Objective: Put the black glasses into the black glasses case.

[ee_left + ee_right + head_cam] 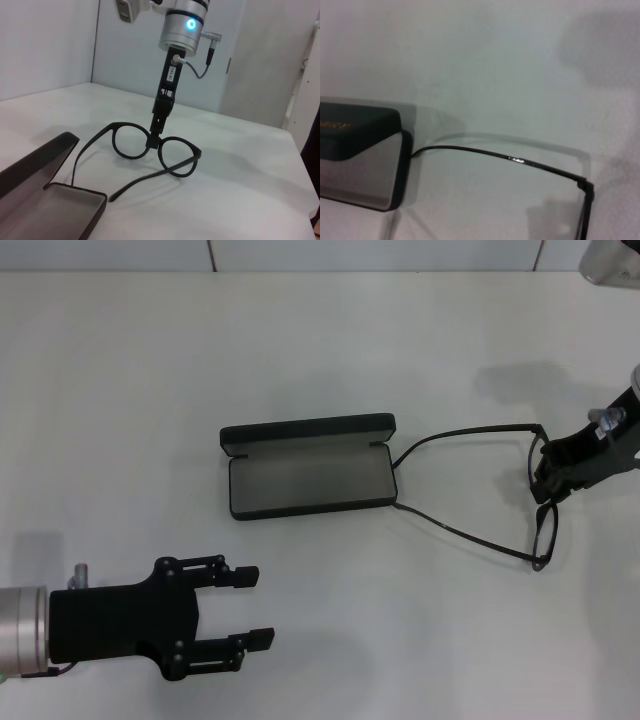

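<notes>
**Black glasses about to be gripped at the bridge beside the open case**

The black glasses [470,495] lie unfolded on the white table [300,360], on the robot's right side, with both temple arms stretched toward the black glasses case [310,478]. In the head view the far temple runs from the frame front to the case's right end, and the near temple ends at the case's near right corner; the tips appear to touch or sit just beside the case wall, though contact cannot be confirmed. The frame front stands roughly upright, lenses facing away from the case.

The right gripper [154,141] comes down from above onto the frame. In the left wrist view its fingers are closing on the bridge between the two round lenses, about to grip the glasses there. The same gripper shows at the right edge of the head view [556,478], over the upper lens.

The case lies open near the middle of the table, its grey-lined tray toward the robot and its lid raised along the far side. The right wrist view shows a corner of the lid [357,131] with faint orange lettering, the tray edge beneath it, and one thin temple [510,159] curving out from the case corner.

The left gripper [255,605] hovers low over the near left part of the table, well apart from the case, its fingers spread and holding nothing.
</notes>
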Action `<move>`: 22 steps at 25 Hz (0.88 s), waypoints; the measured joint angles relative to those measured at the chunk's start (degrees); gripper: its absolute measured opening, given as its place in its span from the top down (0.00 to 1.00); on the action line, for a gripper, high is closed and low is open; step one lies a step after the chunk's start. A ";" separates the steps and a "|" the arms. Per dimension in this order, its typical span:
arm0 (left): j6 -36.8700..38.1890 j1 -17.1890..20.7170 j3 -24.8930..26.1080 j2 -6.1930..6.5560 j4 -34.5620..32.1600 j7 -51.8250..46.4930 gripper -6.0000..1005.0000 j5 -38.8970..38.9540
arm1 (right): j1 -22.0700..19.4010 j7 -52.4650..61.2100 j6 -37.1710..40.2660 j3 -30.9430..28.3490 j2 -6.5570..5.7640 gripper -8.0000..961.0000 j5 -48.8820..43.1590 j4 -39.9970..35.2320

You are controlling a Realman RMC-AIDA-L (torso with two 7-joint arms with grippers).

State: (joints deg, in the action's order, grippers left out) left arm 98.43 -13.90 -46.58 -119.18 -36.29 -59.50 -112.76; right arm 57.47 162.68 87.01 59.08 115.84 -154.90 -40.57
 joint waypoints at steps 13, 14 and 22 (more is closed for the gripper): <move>0.00 0.81 0.01 -0.09 0.08 -0.06 0.31 -0.06 | -0.54 0.00 1.11 1.00 -0.15 0.92 -0.05 -1.91; 0.00 0.81 0.03 -0.09 0.08 -0.07 0.31 -0.07 | -0.79 0.00 1.33 1.00 -0.16 0.93 -0.06 -2.38; 0.00 0.89 0.36 -0.18 0.09 -0.03 0.31 -0.10 | -1.21 0.00 2.41 1.07 -0.20 0.94 -0.06 -4.52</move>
State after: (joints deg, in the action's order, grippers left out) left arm 98.43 -13.01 -46.22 -119.36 -36.20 -59.53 -112.85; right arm 56.26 162.68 89.42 60.15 115.64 -154.97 -45.09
